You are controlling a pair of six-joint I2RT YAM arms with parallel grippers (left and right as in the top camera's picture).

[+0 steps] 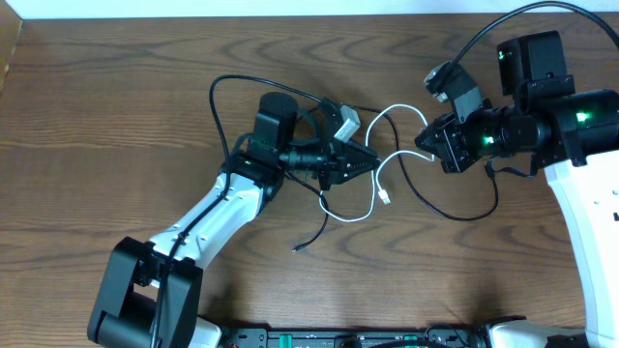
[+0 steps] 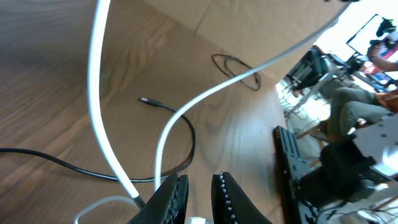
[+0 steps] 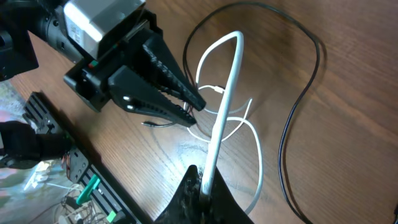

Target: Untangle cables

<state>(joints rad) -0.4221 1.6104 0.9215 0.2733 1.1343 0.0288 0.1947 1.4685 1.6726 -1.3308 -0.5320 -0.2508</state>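
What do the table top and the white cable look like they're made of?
The table looks like wood or a wood-look laminate, brown with visible grain and a dull sheen. The white cable likely has a soft plastic or rubbery jacket, smooth and glossy; it bends in loose curves.

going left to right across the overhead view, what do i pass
left arm's base → black cable's loose plug → left gripper → right gripper → right arm's white body. The white cable spans the middle, so it has no clear place.
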